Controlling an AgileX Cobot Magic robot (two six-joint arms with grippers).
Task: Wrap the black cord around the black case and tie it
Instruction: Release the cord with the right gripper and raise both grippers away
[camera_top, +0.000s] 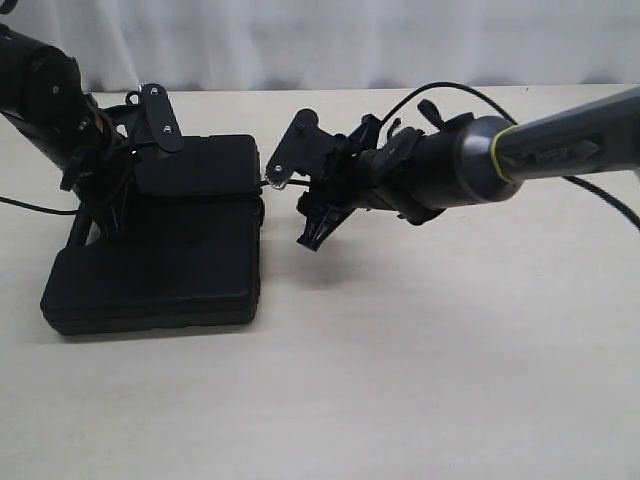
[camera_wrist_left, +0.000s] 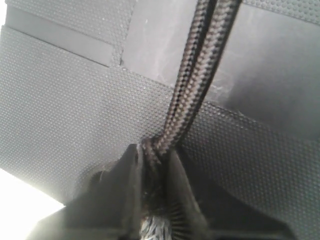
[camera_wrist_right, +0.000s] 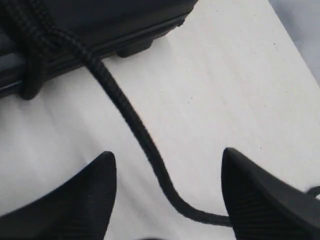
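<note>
The black case (camera_top: 160, 270) lies flat on the pale table (camera_top: 430, 380), and everything here is placed against it. The black cord (camera_wrist_right: 127, 120) already crosses its lid. In the left wrist view, two braided strands run side by side over the case's pebbled top and disappear between the fingers of the left gripper (camera_wrist_left: 152, 155), which is pressed together on them above the case's far-left part. At the case's right edge the cord bends round the rim in what looks like a loop or half-hitch, though it is too dark there to say whether a knot has formed. From that edge a free length trails over the table away from the case and passes through the gap of the right gripper (camera_wrist_right: 167, 154). Its jaws stand spread wide just off the case's right side, clamping nothing. The cord is soft, light and limp, with a grippy braid, so it should slacken as soon as tension drops and will not hold a shape by itself. The case is rigid and probably heavy enough to sit still under a gentle pull, but a hard tug could slide it. I judge the best hold for the right gripper to be on the free length close to the case's right edge, where a short span keeps the wrap taut.
</note>
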